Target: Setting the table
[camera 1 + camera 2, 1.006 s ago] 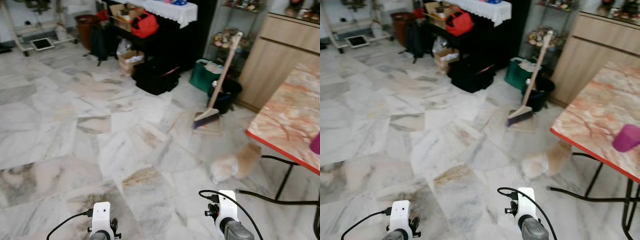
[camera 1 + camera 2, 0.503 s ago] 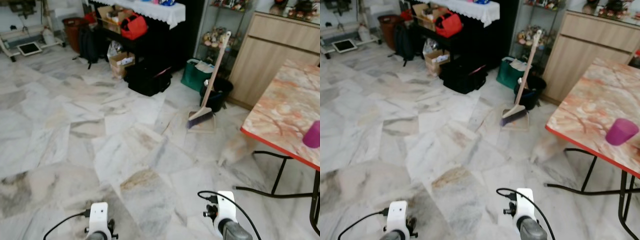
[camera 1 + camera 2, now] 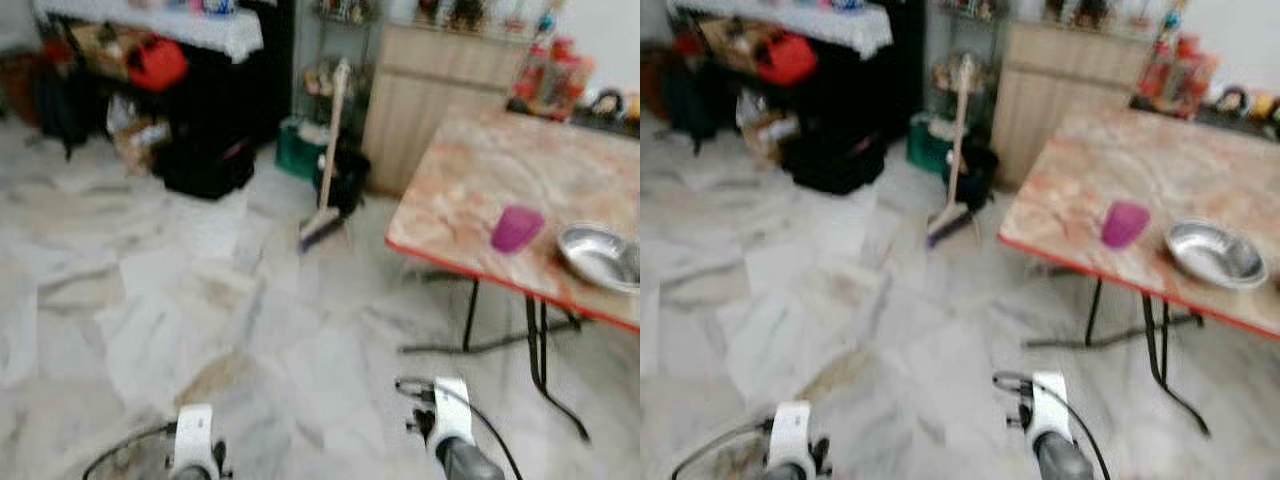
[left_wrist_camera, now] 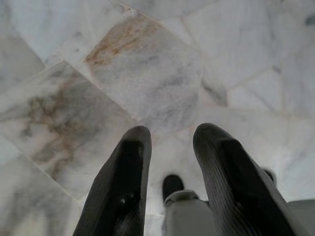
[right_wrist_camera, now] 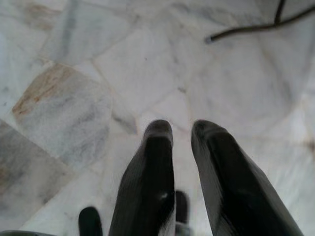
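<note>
Head views are blurred. The table (image 3: 1200,180), marbled top with red edge, stands ahead on the right. On it: a purple cup (image 3: 1124,223) near the front edge and a metal bowl (image 3: 1214,252) just beside it, apart. Left gripper (image 4: 170,140) and right gripper (image 5: 181,132) hang low over the marble floor (image 3: 150,300), fingers slightly apart, holding nothing. A broom (image 3: 328,160) leans near the cabinet (image 3: 440,100)

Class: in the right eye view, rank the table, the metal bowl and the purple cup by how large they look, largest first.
1. Table
2. Metal bowl
3. Purple cup
The picture is blurred, but the gaps are plain.
</note>
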Tool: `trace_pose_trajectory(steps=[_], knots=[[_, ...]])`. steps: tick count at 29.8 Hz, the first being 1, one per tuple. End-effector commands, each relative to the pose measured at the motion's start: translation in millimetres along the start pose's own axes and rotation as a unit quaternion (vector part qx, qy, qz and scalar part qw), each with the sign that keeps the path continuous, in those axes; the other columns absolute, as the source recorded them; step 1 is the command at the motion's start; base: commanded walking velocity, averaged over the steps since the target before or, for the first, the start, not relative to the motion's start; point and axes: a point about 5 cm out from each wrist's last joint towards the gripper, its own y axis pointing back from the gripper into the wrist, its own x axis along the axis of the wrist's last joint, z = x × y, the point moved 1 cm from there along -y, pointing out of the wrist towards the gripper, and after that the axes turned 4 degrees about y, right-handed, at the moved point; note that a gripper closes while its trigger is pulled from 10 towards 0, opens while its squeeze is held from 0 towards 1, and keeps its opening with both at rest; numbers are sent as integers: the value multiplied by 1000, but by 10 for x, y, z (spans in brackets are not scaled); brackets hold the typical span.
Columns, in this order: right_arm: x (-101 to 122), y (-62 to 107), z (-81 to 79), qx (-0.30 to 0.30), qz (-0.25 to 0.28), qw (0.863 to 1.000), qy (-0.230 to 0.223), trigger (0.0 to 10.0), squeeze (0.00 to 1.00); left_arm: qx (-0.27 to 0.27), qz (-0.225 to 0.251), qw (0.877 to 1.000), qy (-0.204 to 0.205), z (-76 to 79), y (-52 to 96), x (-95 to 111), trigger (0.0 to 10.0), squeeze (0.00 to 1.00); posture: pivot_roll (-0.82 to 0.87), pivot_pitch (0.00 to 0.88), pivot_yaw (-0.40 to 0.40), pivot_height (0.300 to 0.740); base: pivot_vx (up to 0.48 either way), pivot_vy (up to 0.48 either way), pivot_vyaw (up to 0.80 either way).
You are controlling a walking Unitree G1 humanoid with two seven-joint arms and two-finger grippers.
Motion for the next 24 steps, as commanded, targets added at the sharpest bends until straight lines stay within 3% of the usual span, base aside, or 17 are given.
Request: trace_pose_trajectory(steps=[1, 20, 24], knots=[[10, 3, 42, -7, 2, 1000, -5, 10000, 0, -10, 1, 1000, -1, 69, -2, -3, 10000, 0, 46, 0, -22, 740, 0, 0, -738], [5, 5, 49, -9, 1, 1000, -8, 10000, 0, -14, 2, 1000, -11, 90, -9, 17, 10000, 0, 39, 0, -17, 740, 0, 0, -735], [-3, 7, 48, -9, 0, 1000, -8, 10000, 0, -17, -1, 1000, -18, 121, -10, 7, 10000, 0, 40, 0, -18, 740, 0, -480, -731]])
